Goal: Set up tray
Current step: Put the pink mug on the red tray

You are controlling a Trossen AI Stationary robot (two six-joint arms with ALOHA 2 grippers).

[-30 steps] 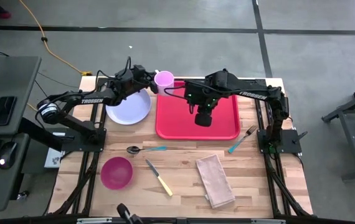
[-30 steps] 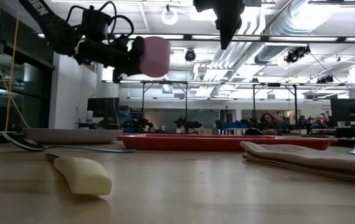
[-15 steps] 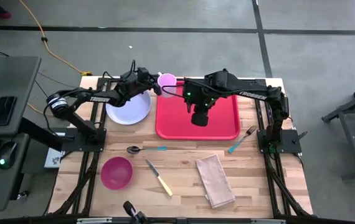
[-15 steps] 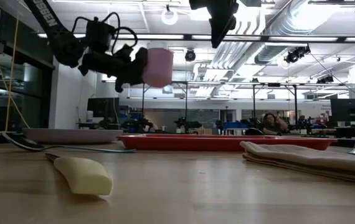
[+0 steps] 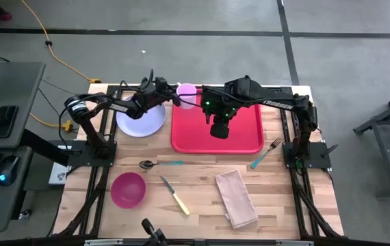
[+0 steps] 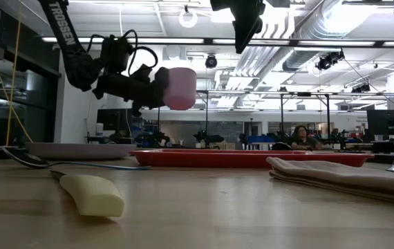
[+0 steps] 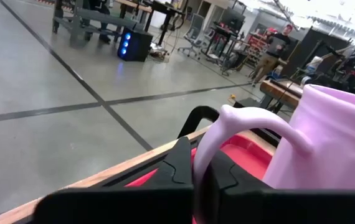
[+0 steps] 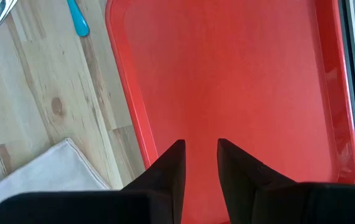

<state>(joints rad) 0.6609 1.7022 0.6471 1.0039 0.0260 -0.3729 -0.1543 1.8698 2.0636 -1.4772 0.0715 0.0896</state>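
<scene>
- The tray [image 5: 217, 130] holds nothing.
- Left tool [image 5: 176, 98] clenches a pink mug [image 5: 187, 94] by its handle, above the tray's corner.
- Right tool [image 5: 220, 129] hovers over the tray, fingers slightly parted.

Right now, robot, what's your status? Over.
Left gripper shut on pink cup, above tray corner. Right gripper open, empty, over tray. Tray bare.

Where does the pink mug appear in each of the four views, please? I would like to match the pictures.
High view: the pink mug is at the red tray's far left corner, held by the left gripper.
Low view: upper left of centre, above the tray.
Left wrist view: fills the right side.
Right wrist view: not in it.
Shared landmark: the red tray.
</scene>
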